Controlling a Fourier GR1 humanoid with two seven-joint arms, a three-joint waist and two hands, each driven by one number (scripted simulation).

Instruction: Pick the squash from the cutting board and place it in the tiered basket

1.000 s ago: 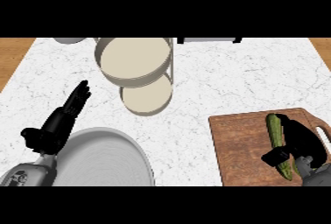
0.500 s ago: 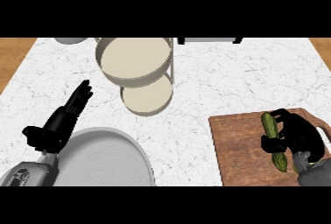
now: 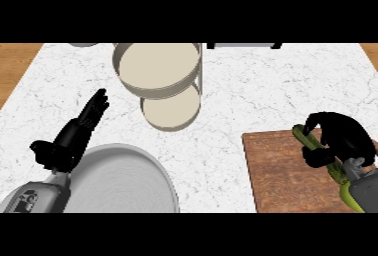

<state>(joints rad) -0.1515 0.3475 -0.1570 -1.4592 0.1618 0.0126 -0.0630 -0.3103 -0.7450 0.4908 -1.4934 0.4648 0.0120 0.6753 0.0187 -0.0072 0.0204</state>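
Head view (the only view supplied).

1. Task object. The squash [image 3: 301, 136] lies at the right edge of the frame, on the cutting board [image 3: 280, 170]. Its long axis runs from upper left to lower right, clearly slanted in the frame. Its green upper end shows above the hand, and a further length shows below the hand towards the lower right corner.

2. Right hand. The right hand [image 3: 341, 139] sits over the middle of the squash with fingers and thumb curled round it, across the long axis. The hand is grasping the squash. Whether the squash rests on the board or is already raised off it cannot be determined from this steep angle.

3. Left hand. The left hand [image 3: 70, 137] shows at the left of the frame, fingers straight and pointing to the upper right, holding nothing. It rests beside a large grey plate [image 3: 125, 175] at the lower left.

4. Target. The tiered basket [image 3: 156, 67] stands at the upper centre of the frame, its smaller lower tier showing just below the upper one.

5. Governing relation. The basket lies up and to the left of the right hand, well apart across bare counter [image 3: 244, 90]. The right hand is the nearer to the squash, and the left hand is far across the frame. The carry therefore likely falls to the right arm.
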